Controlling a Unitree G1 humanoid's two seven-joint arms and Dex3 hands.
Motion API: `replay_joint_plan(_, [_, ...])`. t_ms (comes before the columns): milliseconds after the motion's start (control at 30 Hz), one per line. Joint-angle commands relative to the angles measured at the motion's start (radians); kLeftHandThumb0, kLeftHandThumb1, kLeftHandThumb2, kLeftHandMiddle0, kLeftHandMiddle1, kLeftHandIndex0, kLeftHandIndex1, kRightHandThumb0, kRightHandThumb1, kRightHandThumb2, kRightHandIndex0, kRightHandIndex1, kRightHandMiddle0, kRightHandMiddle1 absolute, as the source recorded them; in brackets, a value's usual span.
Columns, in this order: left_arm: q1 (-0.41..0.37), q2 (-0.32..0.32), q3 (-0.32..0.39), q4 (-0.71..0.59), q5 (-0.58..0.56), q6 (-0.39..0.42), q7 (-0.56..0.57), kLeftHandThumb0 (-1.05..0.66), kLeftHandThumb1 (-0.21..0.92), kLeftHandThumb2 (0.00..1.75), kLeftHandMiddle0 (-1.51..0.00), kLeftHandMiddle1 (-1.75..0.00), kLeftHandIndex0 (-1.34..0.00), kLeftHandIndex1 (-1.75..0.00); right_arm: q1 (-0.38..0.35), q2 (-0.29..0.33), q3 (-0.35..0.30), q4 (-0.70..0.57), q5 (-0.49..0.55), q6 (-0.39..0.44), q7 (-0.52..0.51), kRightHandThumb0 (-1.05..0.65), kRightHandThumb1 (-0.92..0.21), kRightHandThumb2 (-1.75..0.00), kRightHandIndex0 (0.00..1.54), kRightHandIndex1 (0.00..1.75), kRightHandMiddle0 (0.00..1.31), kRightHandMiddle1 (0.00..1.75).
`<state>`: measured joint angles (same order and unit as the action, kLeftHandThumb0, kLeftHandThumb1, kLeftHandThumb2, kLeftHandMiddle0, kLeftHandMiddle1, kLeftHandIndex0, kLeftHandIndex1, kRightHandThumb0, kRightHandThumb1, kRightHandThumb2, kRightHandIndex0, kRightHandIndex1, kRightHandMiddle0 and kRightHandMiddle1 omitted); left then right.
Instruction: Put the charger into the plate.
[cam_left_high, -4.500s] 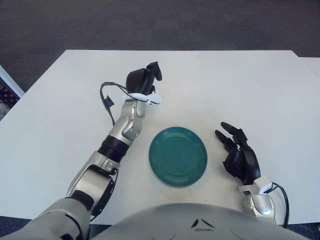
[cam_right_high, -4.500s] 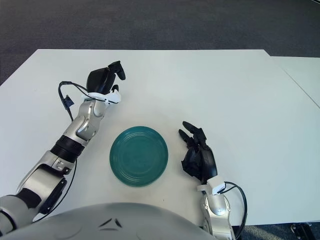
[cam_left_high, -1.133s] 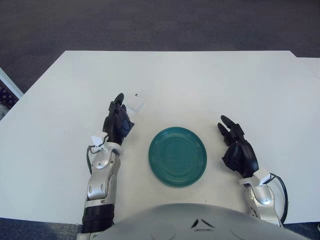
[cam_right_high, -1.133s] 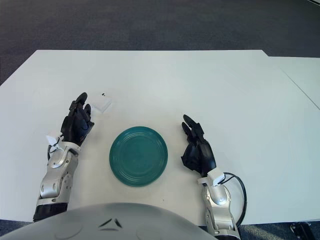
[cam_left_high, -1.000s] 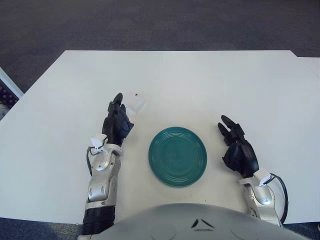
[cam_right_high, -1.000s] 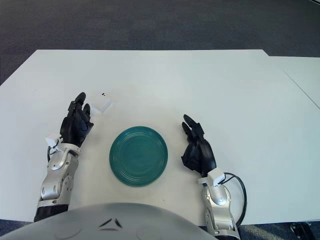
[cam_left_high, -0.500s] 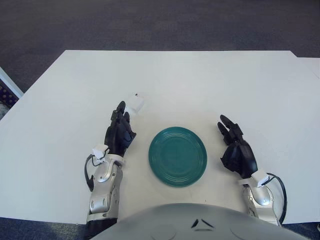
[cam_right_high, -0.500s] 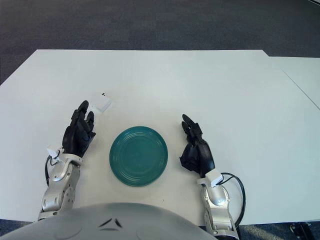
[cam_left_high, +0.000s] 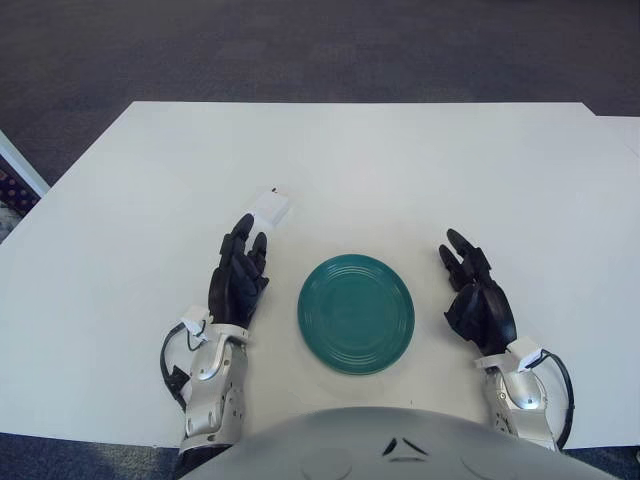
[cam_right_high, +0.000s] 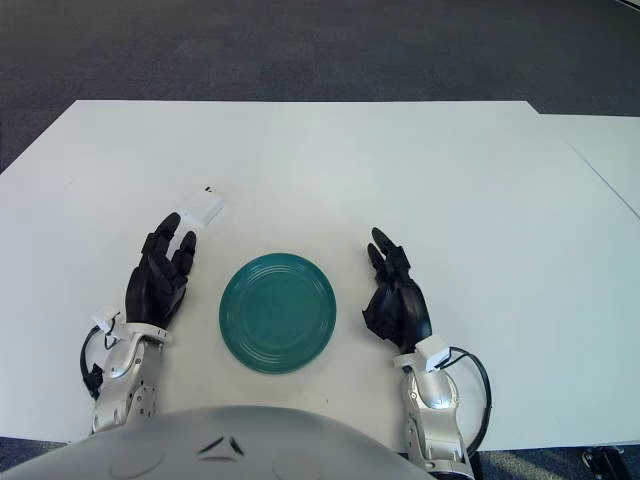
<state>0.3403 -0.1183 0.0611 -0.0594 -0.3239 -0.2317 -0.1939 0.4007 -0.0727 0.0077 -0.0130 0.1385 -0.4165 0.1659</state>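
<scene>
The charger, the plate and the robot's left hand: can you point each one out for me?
charger (cam_left_high: 267, 212), left eye view, middle of its white body.
plate (cam_left_high: 356, 313), left eye view, centre of the green dish.
left hand (cam_left_high: 237, 284), left eye view, back of the black hand.

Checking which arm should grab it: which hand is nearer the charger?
The left hand: its fingertips show just short of the white charger, left of the plate. The right hand shows to the right of the plate.
</scene>
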Motion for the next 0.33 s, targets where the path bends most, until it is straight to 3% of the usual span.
replay_joint_plan(0, [0.029,0.003,0.003,0.028,0.007,0.025,0.008,-1.02,0.92,0.91,-0.33,-0.01,-0.09,-0.68,-0.025,0.026,0.029,-0.017,-0.009,0.123,-0.022,-0.96,-0.92,-1.09,0.08,0.00,0.00,0.24])
replay_joint_plan(133, [0.020,-0.001,0.006,0.046,-0.021,0.032,-0.007,-1.03,0.92,0.91,-0.29,0.00,-0.06,-0.68,-0.014,0.069,0.065,-0.105,-0.061,0.101,-0.069,-0.94,-0.92,-1.07,0.07,0.00,0.00,0.22])
replay_joint_plan(300, [0.028,0.003,0.000,0.058,-0.022,0.034,-0.014,-1.04,0.92,0.91,-0.29,0.00,-0.05,-0.68,-0.014,0.065,0.049,-0.143,-0.004,0.154,-0.053,-0.91,-0.92,-1.03,0.07,0.00,0.00,0.20])
